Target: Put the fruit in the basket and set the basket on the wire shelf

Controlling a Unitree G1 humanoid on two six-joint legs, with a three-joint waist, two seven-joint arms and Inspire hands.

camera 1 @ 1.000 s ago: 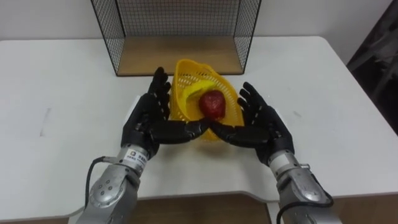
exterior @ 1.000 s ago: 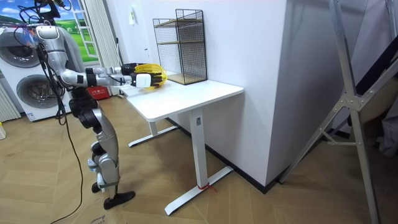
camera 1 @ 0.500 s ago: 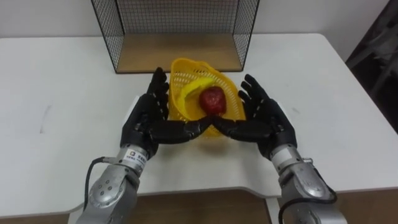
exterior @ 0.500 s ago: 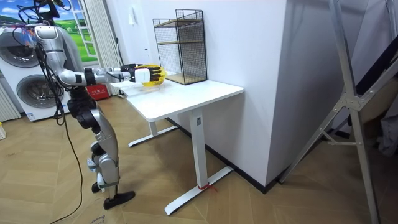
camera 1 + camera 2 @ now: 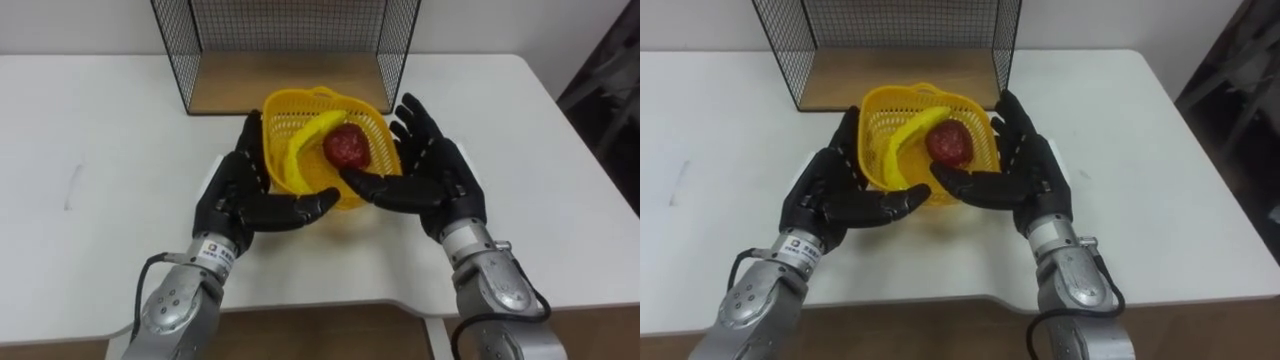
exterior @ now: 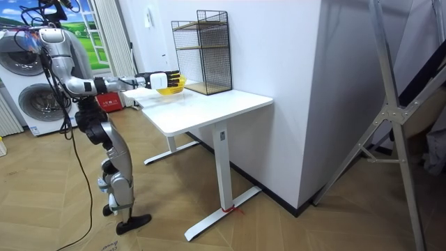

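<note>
Left eye view: both hands sit over the near middle of the white bench, cupping a yellow plastic lattice basket between them. The left hand lies along the basket's left side, fingers straight and spread, thumb reaching right under its near edge. The right hand mirrors it on the right side, fingers straight and spread, thumb pointing left against the near wall. Inside the tilted basket a yellow banana curves along the left, and a round dark red fruit sits just right of it, touching it. Just beyond the basket stands the black wire shelf with a wooden floor, its open front facing the robot. The robot stands at the bench's long side on the room view's left, arms stretched forward.
</note>
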